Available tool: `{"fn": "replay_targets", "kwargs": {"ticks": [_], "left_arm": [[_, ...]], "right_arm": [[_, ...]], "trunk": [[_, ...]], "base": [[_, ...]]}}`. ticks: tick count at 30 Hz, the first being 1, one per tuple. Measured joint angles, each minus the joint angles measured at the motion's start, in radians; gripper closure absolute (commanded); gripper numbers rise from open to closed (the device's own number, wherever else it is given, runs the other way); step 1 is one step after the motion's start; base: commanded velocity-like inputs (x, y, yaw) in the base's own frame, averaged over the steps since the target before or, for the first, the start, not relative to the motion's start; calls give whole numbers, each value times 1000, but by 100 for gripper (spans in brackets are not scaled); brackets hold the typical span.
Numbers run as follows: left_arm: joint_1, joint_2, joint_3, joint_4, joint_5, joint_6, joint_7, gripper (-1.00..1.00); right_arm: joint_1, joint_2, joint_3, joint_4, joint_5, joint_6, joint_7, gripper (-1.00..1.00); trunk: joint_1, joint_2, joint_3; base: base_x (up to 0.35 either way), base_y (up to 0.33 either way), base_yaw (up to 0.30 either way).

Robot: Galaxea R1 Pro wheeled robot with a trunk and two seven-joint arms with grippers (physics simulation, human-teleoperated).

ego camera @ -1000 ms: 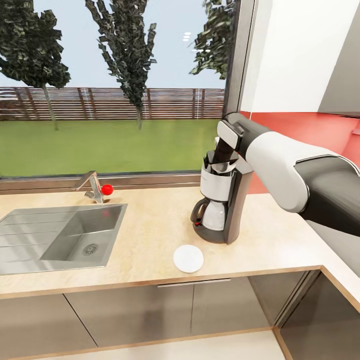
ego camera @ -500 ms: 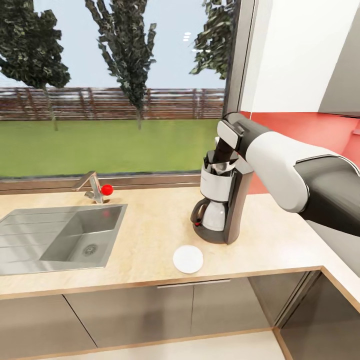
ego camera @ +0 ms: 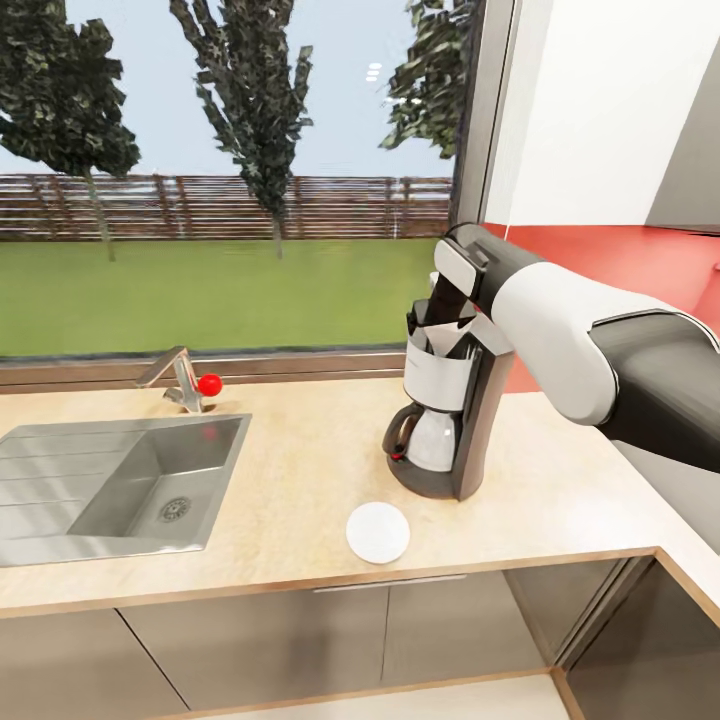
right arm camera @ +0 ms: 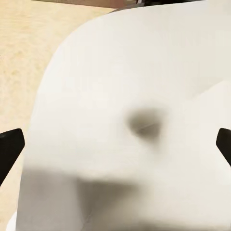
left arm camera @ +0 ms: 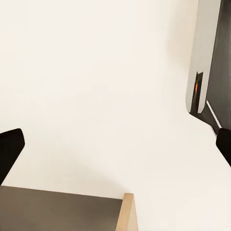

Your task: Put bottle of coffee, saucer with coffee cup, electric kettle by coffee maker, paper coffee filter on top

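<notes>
Here we are at the kitchen countertop (ego camera: 300, 480), and our right arm reaches in over the coffee maker (ego camera: 445, 415), the right gripper (ego camera: 447, 308) poised straight above its open top. Directly beneath the fingertips sits the paper coffee filter (ego camera: 450, 337), a pale cone nestled in the machine's white upper housing. From the right wrist camera that filter (right arm camera: 130, 120) spreads wide just under us, creased toward a dark dimple at its centre, with both black fingertips (right arm camera: 9, 147) standing far apart at either side of the frame. So the right jaws are spread wide and clamped on nothing.

We judge the step in hand to be the filter's release and the retreat. To do it well, we would lift straight up and away from the cone, keeping the fingers apart so neither pad snags the paper's edge and drags it out of the housing. A sideways exit looks risky, since the paper is light and the machine's rear column stands just behind the gripper.

Below and nearer our base than the gripper, the saucer (ego camera: 378, 532) lies flat on the counter, just beside the machine's foot, with no cup on it yet. Off on the far side from the gripper sits the steel sink (ego camera: 120, 480).

Our left gripper (left arm camera: 115, 144) faces down at the pale floor, its dark tips wide apart, nothing between them.
</notes>
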State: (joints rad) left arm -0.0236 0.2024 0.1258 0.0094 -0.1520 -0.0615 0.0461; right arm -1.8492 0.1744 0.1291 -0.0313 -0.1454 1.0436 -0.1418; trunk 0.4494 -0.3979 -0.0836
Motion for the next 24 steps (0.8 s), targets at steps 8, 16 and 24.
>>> {"fn": "replay_targets", "kwargs": {"ticks": [8, 16, 24], "left_arm": [[0, 0, -1, 0, 0, 0, 0, -100], [0, 0, 0, 0, 0, -2, 0, -100], [0, 0, 0, 0, 0, -3, 0, -100]], "right_arm": [[0, 0, -1, -6, 0, 0, 0, -100], [0, 0, 2, -48, 2, 0, 0, -100], [0, 0, 0, -123, 0, 1, 2, -100]], "trunk": [[0, 0, 0], [0, 0, 0], [0, 0, 0]], "base": [[7, 6, 0], [0, 0, 0], [0, 0, 0]]}}
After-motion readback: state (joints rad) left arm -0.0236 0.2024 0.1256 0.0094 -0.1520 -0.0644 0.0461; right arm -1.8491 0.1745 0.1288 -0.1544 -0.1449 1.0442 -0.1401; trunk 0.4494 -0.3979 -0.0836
